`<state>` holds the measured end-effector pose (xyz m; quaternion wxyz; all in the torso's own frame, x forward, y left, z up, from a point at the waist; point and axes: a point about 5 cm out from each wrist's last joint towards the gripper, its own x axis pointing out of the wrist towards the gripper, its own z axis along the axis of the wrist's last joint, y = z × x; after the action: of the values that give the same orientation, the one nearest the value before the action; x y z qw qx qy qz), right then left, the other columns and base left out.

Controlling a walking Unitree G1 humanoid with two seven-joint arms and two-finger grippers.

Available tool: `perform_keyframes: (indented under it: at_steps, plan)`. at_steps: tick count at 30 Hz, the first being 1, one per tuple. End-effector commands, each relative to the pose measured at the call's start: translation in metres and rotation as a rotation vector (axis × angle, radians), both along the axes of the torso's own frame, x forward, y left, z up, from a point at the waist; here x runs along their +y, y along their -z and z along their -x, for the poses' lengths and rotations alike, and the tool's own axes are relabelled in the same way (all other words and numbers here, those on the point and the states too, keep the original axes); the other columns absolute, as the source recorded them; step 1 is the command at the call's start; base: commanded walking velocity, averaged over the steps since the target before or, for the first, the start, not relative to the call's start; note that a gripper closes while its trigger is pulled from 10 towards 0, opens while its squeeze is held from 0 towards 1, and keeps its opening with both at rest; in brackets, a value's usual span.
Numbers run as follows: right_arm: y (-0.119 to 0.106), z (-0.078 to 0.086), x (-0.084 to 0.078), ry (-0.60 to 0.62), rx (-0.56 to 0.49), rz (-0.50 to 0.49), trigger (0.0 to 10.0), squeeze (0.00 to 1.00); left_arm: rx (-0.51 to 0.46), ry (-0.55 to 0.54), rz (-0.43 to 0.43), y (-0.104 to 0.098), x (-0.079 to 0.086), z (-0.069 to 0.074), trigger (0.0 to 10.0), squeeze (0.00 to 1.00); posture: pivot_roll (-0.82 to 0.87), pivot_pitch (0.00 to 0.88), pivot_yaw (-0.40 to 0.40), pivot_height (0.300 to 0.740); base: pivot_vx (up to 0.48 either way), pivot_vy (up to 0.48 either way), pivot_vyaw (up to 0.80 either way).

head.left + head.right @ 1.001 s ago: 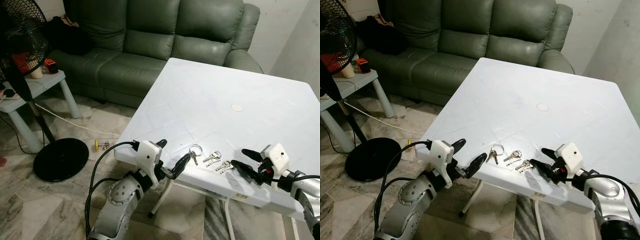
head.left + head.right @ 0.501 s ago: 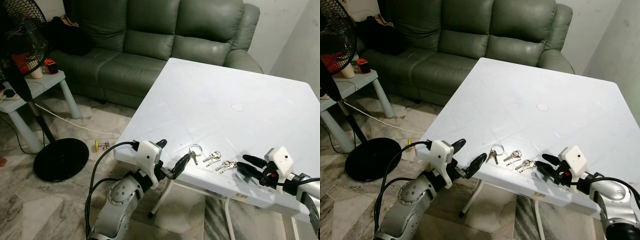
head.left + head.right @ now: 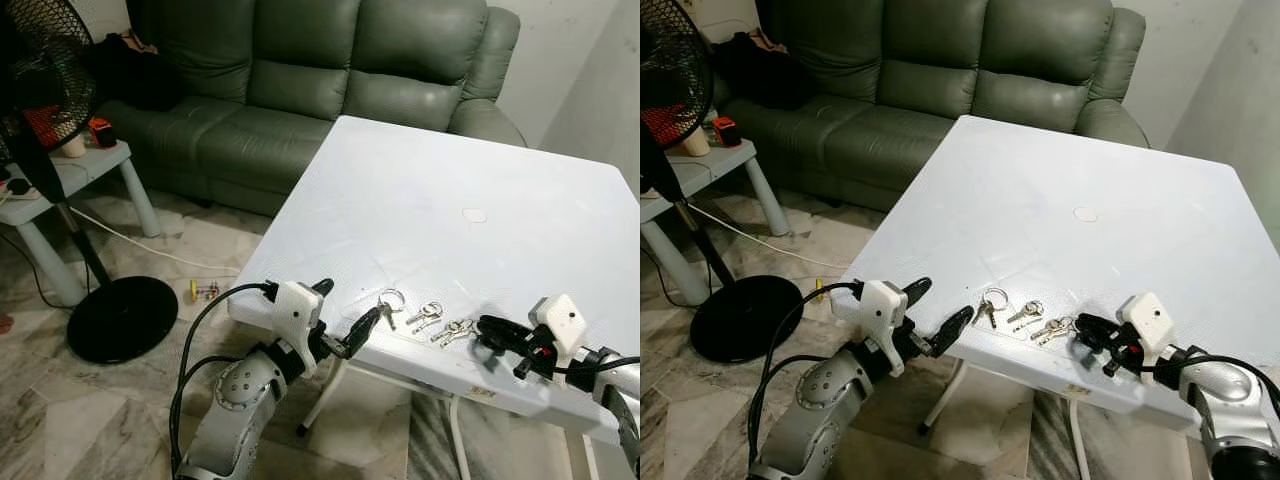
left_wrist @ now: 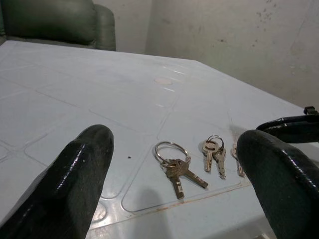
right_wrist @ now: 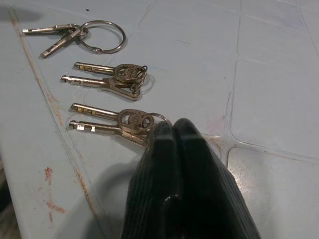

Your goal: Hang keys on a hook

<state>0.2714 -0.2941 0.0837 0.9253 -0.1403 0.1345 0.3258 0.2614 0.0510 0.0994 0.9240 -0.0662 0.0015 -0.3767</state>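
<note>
Three small sets of keys lie on the white table near its front edge: one on a big ring, a middle pair and a right pair. My right gripper rests low on the table just right of them. In the right wrist view its fingers are pressed together, and the small ring of the nearest pair runs in under their tips. My left gripper hangs at the table's front left corner, open, with the ring set ahead between its fingers.
A green sofa stands behind the table. At the left are a black standing fan, its round base and a small side table with items. A white cable runs over the marble floor.
My right gripper, open a second ago, has shifted slightly right beside the right pair of keys and shut at its ring. The left arm has stayed put.
</note>
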Motion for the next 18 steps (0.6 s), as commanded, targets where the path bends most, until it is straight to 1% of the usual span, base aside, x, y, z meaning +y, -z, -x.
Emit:
perform_keyframes:
  at_steps: [1, 4, 5, 6, 8, 9, 10, 13, 15, 18]
  plan:
    - [-0.003, 0.000, -0.006, 0.006, -0.002, 0.026, 0.0, 0.00, -0.030, 0.011, -0.004, -0.007, -0.001, -0.001, 10.0, 0.00, 0.04, 0.015, -0.058, 0.740, 0.000, 0.000, 0.00]
    - [-0.002, 0.000, -0.004, 0.006, -0.001, 0.028, 0.0, 0.00, -0.030, 0.009, -0.003, -0.007, -0.001, -0.002, 10.0, 0.00, 0.05, 0.016, -0.059, 0.740, 0.000, 0.000, 0.00]
    - [-0.001, -0.001, -0.004, 0.022, -0.002, 0.031, 5.6, 0.00, -0.029, 0.005, -0.002, -0.007, -0.001, -0.002, 10.0, 0.00, 0.05, 0.016, -0.059, 0.740, 0.000, 0.000, 0.00]
    - [-0.001, -0.002, -0.003, 0.031, -0.005, 0.025, 10.0, 0.00, -0.028, 0.002, -0.001, -0.007, 0.000, -0.002, 10.0, 0.00, 0.05, 0.016, -0.059, 0.740, 0.000, 0.000, 0.00]
    - [-0.001, -0.005, -0.001, 0.058, -0.016, -0.001, 10.0, 0.00, -0.027, -0.003, 0.001, -0.007, 0.001, -0.003, 10.0, 0.00, 0.05, 0.016, -0.059, 0.740, 0.000, 0.000, 0.00]
    - [-0.004, -0.009, 0.001, 0.100, -0.036, -0.051, 10.0, 0.00, -0.026, -0.010, 0.003, -0.007, 0.001, -0.004, 10.0, 0.00, 0.05, 0.019, -0.063, 0.740, 0.000, 0.000, 0.00]
    - [-0.004, -0.009, 0.001, 0.100, -0.036, -0.051, 10.0, 0.00, -0.026, -0.010, 0.003, -0.007, 0.001, -0.004, 10.0, 0.00, 0.05, 0.019, -0.063, 0.740, 0.000, 0.000, 0.00]
    - [-0.011, -0.020, 0.011, 0.194, -0.100, -0.220, 10.0, 0.00, -0.026, -0.032, 0.014, -0.009, 0.004, -0.007, 10.0, 0.00, 0.05, 0.019, -0.065, 0.740, 0.000, 0.000, 0.00]
    - [-0.018, -0.029, 0.018, 0.267, -0.127, -0.395, 10.0, 0.00, -0.030, -0.047, 0.023, -0.012, 0.006, -0.010, 10.0, 0.00, 0.05, 0.018, -0.066, 0.740, 0.000, 0.000, 0.00]
    - [-0.019, -0.029, 0.020, 0.268, -0.135, -0.403, 10.0, 0.00, -0.031, -0.050, 0.023, -0.012, 0.006, -0.011, 10.0, 0.00, 0.05, 0.018, -0.066, 0.740, 0.000, 0.000, 0.00]
